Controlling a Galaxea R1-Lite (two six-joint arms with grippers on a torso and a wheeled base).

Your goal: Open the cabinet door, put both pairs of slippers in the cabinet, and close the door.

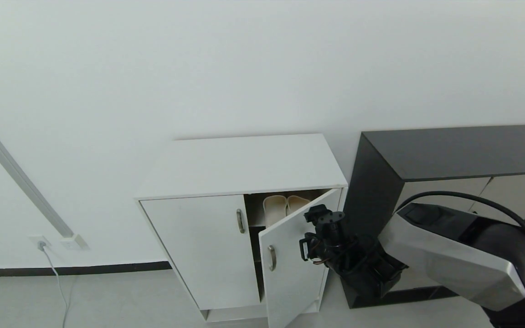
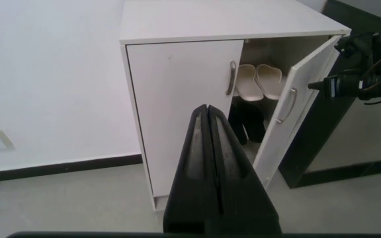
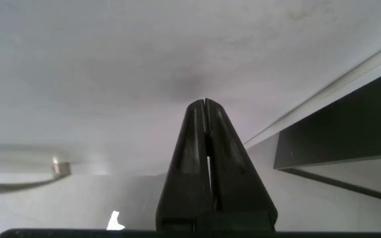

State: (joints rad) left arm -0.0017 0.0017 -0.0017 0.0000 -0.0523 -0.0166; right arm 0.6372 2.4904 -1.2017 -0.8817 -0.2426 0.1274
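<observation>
The job left looks like the closing. The cabinet (image 1: 244, 164) stands against the wall with its left door (image 1: 198, 246) shut and its right door (image 1: 290, 269) swung partly open. A pale pair of slippers (image 1: 280, 207) sits on the upper shelf, and a dark pair (image 2: 247, 122) is on the shelf below.

The door is a stiff, flat panel on hinges. I expect it to be light and to swing freely under a gentle push, with nothing soft or fragile about it. The best place to press is the outer face out toward the free edge, near the metal handle (image 1: 271, 258), where the leverage is greatest (pushing close to the hinge side takes more effort). No grip is needed.

The right tool (image 3: 206, 106) has its fingers pressed together and holds nothing. It sits just beside the door's outer face, up near the top and rather toward the hinge side. I cannot tell whether it touches the panel.

The left tool (image 2: 206, 112) is likewise closed and empty, hanging well back in front of the cabinet.
</observation>
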